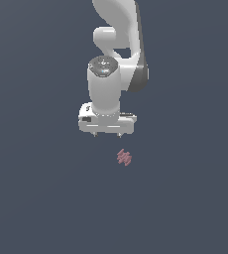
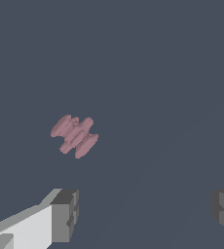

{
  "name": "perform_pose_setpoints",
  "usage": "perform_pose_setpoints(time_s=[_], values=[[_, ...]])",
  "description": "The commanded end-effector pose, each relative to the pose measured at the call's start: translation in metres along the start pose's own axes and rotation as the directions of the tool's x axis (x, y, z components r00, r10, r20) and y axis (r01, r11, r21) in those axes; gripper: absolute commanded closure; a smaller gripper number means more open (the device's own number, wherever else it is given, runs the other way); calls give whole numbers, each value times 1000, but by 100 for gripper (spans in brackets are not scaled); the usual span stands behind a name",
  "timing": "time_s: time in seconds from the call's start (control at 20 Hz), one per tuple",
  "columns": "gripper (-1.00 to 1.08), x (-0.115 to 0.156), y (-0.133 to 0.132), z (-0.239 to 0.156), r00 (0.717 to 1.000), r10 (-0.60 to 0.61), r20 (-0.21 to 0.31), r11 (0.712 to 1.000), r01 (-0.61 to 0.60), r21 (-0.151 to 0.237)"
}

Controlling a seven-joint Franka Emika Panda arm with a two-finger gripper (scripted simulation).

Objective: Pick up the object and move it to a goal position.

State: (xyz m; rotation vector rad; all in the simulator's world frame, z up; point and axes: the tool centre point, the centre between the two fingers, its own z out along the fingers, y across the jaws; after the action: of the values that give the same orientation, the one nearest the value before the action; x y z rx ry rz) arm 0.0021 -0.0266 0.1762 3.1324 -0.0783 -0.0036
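Observation:
The object [image 1: 124, 157] is a small dusty-pink lump of rounded ridges lying on the dark grey floor. My white gripper [image 1: 107, 135] hangs above it, offset toward the exterior view's left, pointing down. In the wrist view the object [image 2: 74, 136] lies apart from the gripper [image 2: 143, 214], whose two dark fingertips [image 2: 65, 214] stand wide apart with nothing between them. The gripper is open and touches nothing.
The white arm [image 1: 117, 44] rises behind the gripper to the exterior view's upper edge. A plain dark grey surface [image 1: 46, 198] surrounds everything.

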Motion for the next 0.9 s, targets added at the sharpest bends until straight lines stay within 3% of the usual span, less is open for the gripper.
perform_pose_setpoints(time_s=[0.0, 0.4, 0.85], values=[[-92, 0, 0, 0, 1000, 0, 0, 1000, 0, 0], [-92, -3, -27, 0, 999, -40, 10, 999, 40, -9], [-92, -2, -28, 2, 998, -70, 10, 998, 70, -10]])
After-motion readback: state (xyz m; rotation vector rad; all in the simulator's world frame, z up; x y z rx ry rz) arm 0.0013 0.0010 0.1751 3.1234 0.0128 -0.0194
